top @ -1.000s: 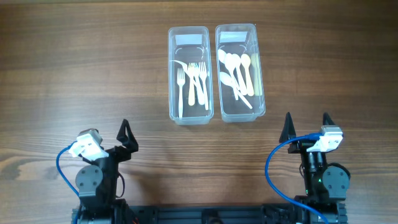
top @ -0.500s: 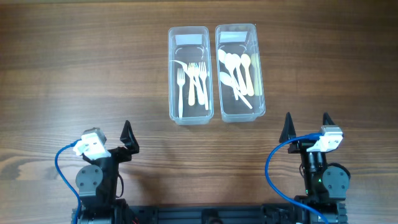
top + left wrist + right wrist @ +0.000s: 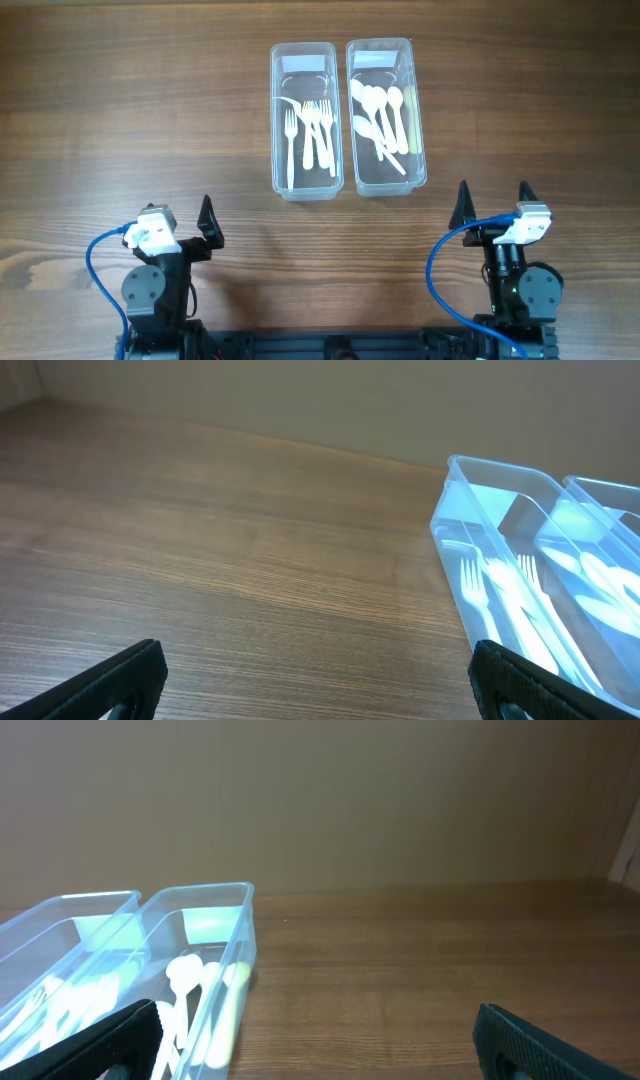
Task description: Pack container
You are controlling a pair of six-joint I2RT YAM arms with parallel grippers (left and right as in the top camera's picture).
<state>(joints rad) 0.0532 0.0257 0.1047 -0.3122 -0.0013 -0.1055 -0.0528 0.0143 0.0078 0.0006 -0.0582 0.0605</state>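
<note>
A brown wood-grain counter (image 3: 120, 120) meets a plain beige wall (image 3: 400, 800). At far centre two clear containers lie side by side, long axes running away from the robot: the left container (image 3: 278, 150) holds forks (image 3: 313, 135), tines pointing away, and the right container (image 3: 418, 150) holds spoons (image 3: 378, 110). The left end effector (image 3: 318, 685) and right end effector (image 3: 492, 195) are spread, empty, near the counter's front edge.

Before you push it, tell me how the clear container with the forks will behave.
The fork container looks thin clear plastic with few forks, so probably light, sliding easily on the smooth table. Low and long, it likely won't tip.
</note>
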